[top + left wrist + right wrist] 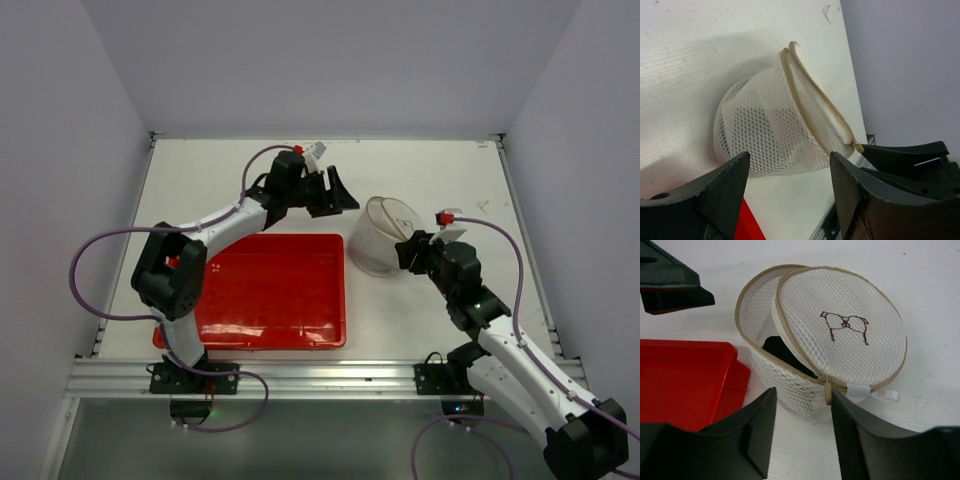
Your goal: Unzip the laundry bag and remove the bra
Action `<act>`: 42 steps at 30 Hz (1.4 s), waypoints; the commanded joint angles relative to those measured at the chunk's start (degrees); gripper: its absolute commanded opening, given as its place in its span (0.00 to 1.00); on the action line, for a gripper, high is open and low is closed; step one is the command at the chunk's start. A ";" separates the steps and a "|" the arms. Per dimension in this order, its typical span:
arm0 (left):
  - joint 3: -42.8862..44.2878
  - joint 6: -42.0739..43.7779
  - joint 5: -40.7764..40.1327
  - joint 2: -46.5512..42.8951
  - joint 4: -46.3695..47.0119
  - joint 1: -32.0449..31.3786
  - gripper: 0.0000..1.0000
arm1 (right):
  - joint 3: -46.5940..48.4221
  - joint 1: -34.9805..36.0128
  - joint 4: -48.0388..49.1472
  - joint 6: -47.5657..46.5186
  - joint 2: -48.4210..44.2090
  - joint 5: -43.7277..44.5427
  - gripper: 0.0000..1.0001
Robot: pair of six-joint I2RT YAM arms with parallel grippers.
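The laundry bag (pixel 383 233) is a whitish mesh pouch with a beige rim, lying tilted on the table right of the red tray. In the right wrist view the laundry bag (pixel 840 330) has its round lid, marked with a small dark drawing, parted from the body. The black bra (pixel 781 353) shows inside through the gap. The beige zipper pull (pixel 828 393) hangs at the near rim. My right gripper (pixel 802 396) is open just in front of the bag, the pull beside its right finger. My left gripper (pixel 790 167) is open and empty, facing the bag (pixel 765 130) from the far side.
The red tray (pixel 270 290) lies left of the bag; its corner shows in the right wrist view (pixel 685 380). The left gripper (pixel 343 196) and right gripper (pixel 407 250) flank the bag closely. White walls enclose the table on three sides.
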 commanded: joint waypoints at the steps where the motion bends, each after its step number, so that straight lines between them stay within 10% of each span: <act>1: 1.96 6.15 -3.17 -1.90 -4.49 -0.20 0.68 | -0.07 -0.06 -2.33 6.09 -2.88 -1.75 0.52; 27: 15.59 12.59 -7.66 9.61 -15.41 -6.79 0.68 | 14.77 0.03 -16.41 4.70 1.42 4.05 0.51; 42: 11.11 10.48 -9.07 6.37 -12.07 -7.76 0.56 | 30.06 -5.58 -14.38 -1.90 28.48 2.83 0.51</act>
